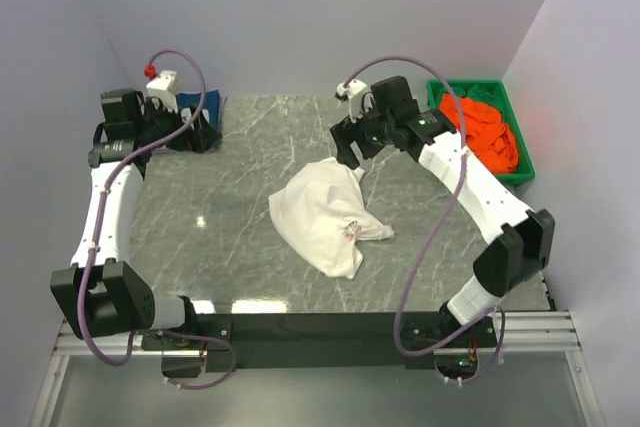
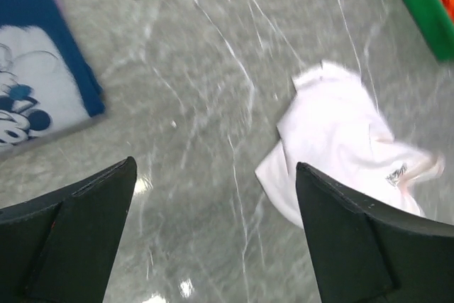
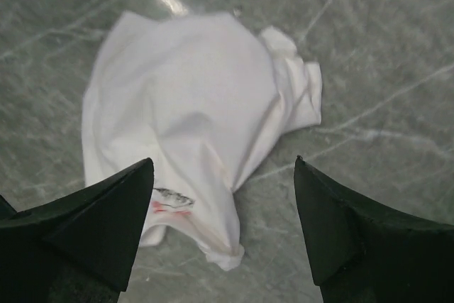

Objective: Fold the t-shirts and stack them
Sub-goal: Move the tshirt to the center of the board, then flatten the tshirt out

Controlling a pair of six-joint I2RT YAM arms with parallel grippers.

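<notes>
A crumpled white t-shirt (image 1: pixel 322 215) with a small red logo lies in the middle of the table. It also shows in the right wrist view (image 3: pixel 191 104) and the left wrist view (image 2: pixel 340 147). A folded navy t-shirt (image 1: pixel 190 105) with a white graphic (image 2: pixel 28 97) lies flat at the back left. Orange cloth (image 1: pixel 487 130) fills the green bin. I cannot make out a separate red t-shirt. My left gripper (image 1: pixel 203 135) (image 2: pixel 216 172) is open and empty, beside the navy shirt. My right gripper (image 1: pixel 347 154) (image 3: pixel 223 168) is open and empty, above the white shirt's far edge.
The green plastic bin (image 1: pixel 520 137) stands at the back right corner, and its rim shows in the left wrist view (image 2: pixel 415 5). Grey walls close in the table at the back and sides. The marble tabletop (image 1: pixel 240 197) lies between the two shirts.
</notes>
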